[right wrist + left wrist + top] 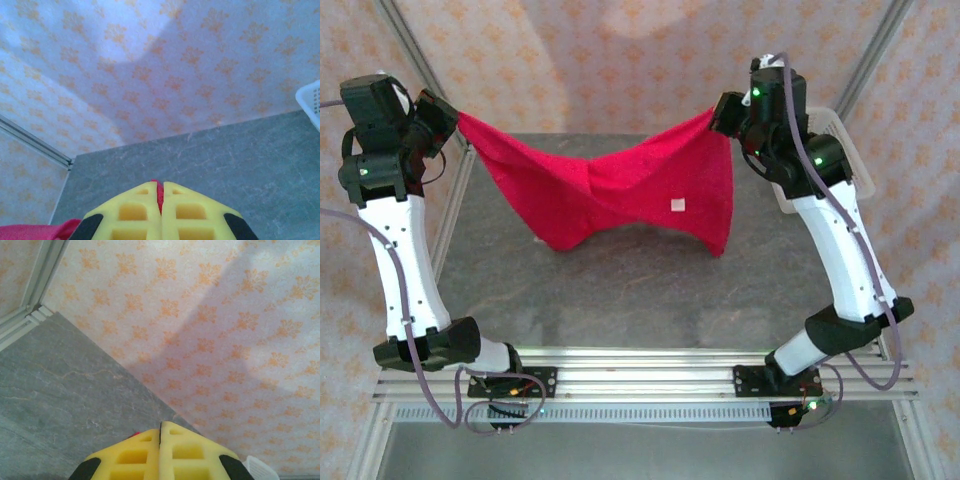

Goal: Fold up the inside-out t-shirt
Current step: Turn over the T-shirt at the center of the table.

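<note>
The inside-out t-shirt (600,195) hung in the air above the far half of the table (620,290), stretched between the two arms. It sagged through its middle, with two lower corners drooping toward the grey surface. I could not tell whether they touched it. Its white tag (677,205) showed on the right-hand panel, toward 4 o'clock from the cloth's centre. The left gripper (455,115) pinched the shirt's upper corner at about 10 o'clock of the table. In the left wrist view its yellow fingers (131,456) were pressed together with only a red sliver beside them. The right gripper (715,112) pinched the opposite corner at about 2 o'clock. In the right wrist view its fingers (135,212) were closed on a strip of red cloth. A white mesh basket (850,150) stood at the table's 2 o'clock edge, behind the right arm. The patterned wall (620,60) rose beyond the table at 12 o'clock.
</note>
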You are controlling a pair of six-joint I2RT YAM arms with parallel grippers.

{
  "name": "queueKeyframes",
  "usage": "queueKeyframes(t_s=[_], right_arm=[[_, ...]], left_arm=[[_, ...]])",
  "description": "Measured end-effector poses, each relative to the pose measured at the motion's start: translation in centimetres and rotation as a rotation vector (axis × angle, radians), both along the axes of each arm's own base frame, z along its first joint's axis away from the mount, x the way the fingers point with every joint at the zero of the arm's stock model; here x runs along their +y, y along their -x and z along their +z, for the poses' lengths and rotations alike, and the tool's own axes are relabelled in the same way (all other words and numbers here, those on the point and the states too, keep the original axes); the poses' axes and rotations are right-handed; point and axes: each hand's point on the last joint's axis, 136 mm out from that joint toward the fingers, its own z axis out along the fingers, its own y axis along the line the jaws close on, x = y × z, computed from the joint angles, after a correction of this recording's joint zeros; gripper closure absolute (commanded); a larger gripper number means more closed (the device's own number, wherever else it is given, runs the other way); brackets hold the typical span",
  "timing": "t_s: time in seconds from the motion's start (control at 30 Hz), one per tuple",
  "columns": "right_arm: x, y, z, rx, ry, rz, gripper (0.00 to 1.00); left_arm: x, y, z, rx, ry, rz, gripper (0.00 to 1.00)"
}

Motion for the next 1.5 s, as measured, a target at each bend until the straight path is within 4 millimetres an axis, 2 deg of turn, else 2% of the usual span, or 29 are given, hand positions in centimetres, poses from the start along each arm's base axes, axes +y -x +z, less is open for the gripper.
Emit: queueKeyframes(t_s=[0.2,0.27,0.33,0.4,0.47,0.53,0.63,0.73,0.8,0.83,0.9,1.0,1.07,1.3,1.4,1.5], right_arm=[[0.8,-1.1,-3.8,0.106,0.031,0.021,1.0],[1.0,-1.7,-5.8,0.158,0.043,0.022,1.0],[1.2,-2.7,-8.8,0.234,0.052,0.022,1.0],[1.6,-3.8,-12.0,0.313,0.057,0.025,1.0],[2.3,-5.4,-16.4,0.416,0.067,0.026,1.0],[3.2,-7.2,-21.7,0.528,0.077,0.022,1.0],[4.7,-9.8,-30.3,0.7,0.092,0.014,1.0],[6.4,-12.2,-37.7,0.821,0.082,0.017,1.0],[7.6,-13.3,-41.0,0.869,0.063,0.033,1.0],[8.1,-13.7,-42.0,0.884,0.056,0.044,0.92],[8.7,-13.9,-43.0,0.902,0.047,0.064,0.75],[8.6,-13.4,-41.9,0.902,0.067,0.092,0.55],[8.2,-12.7,-40.7,0.889,0.086,0.107,0.51],[4.0,-5.2,-36.7,0.859,0.159,0.129,0.4],[2.3,-3.1,-37.3,0.849,0.157,0.133,0.36],[1.2,-2.1,-39.6,0.877,0.137,0.128,0.36]], left_arm=[[-0.7,0.2,-0.1,-0.002,0.012,-0.032,1.0],[-1.0,0.3,-1.0,0.009,0.022,-0.045,1.0],[-1.2,0.1,-2.8,0.034,0.041,-0.063,1.0],[-1.5,-0.6,-5.8,0.079,0.069,-0.079,1.0],[-2.0,-1.4,-10.3,0.16,0.096,-0.094,1.0],[-3.1,-2.1,-16.0,0.281,0.124,-0.117,1.0],[-4.5,-2.1,-23.5,0.449,0.143,-0.131,1.0],[-4.8,-1.5,-28.3,0.561,0.152,-0.122,1.0],[-4.5,-1.5,-29.5,0.59,0.151,-0.11,1.0],[-4.3,-1.6,-29.7,0.593,0.145,-0.104,1.0],[-4.2,-1.9,-29.6,0.581,0.138,-0.099,1.0],[-4.0,-2.3,-29.3,0.562,0.13,-0.095,1.0],[-4.0,-2.3,-29.3,0.558,0.129,-0.095,1.0],[-4.2,-1.9,-28.4,0.534,0.122,-0.097,1.0],[-4.2,-1.7,-27.6,0.515,0.117,-0.098,1.0],[-4.4,-1.6,-27.3,0.506,0.113,-0.103,1.0]])
